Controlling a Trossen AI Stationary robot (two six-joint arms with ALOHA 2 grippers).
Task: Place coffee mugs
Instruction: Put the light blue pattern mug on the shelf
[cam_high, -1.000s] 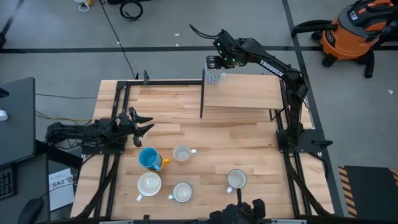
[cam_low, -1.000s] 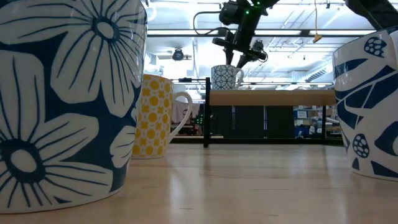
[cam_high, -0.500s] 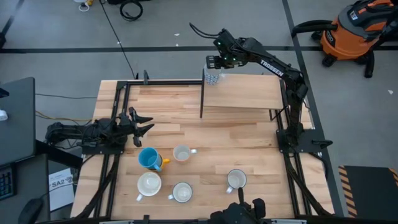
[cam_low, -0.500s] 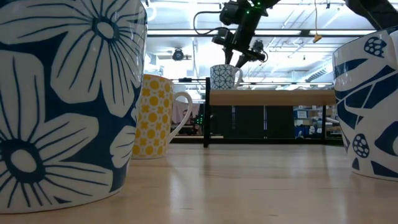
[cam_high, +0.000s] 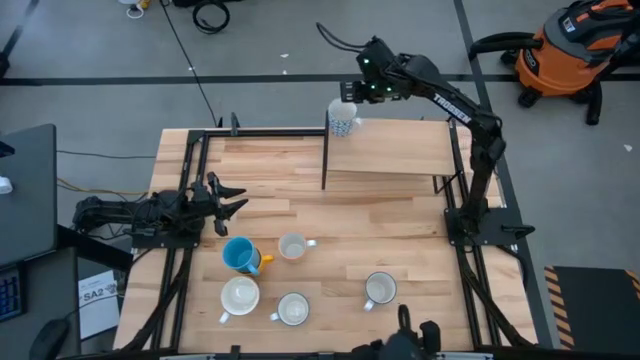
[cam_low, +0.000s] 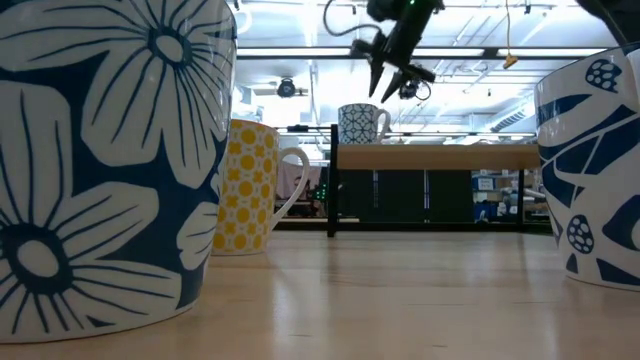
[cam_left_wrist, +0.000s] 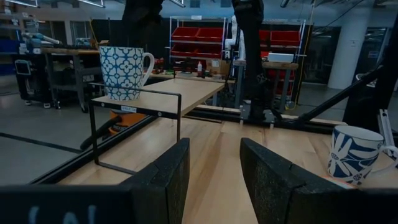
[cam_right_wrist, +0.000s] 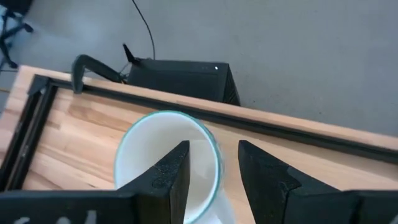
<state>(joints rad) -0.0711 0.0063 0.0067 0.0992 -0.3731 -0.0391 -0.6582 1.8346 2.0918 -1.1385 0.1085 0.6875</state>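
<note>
A white mug with a blue tile pattern (cam_high: 342, 118) (cam_low: 360, 123) (cam_left_wrist: 122, 71) stands upright on its base at the far left corner of the raised wooden shelf (cam_high: 400, 150). My right gripper (cam_high: 352, 92) (cam_low: 392, 88) hovers just above it, open, pointing slantwise down at the mug's mouth (cam_right_wrist: 163, 155); its fingers are clear of the rim. Several more coffee mugs stand on the near half of the table, among them a bright blue one (cam_high: 240, 255). My left gripper (cam_high: 232, 197) (cam_left_wrist: 214, 152) rests open and level at the table's left side.
Near mugs: white ones (cam_high: 292, 246) (cam_high: 240, 296) (cam_high: 293, 309) (cam_high: 380, 289). The low view shows a flowered mug (cam_low: 100, 160), a yellow-patterned one (cam_low: 245, 185) and a blue-and-white one (cam_low: 595, 170) close by. The shelf's black frame (cam_high: 325, 160) stands mid-table; bare wood lies between.
My right gripper has risen from beside the patterned mug's rim and drawn slightly toward the table's right edge, its gap unchanged. The mug has stayed upright on the shelf corner.
</note>
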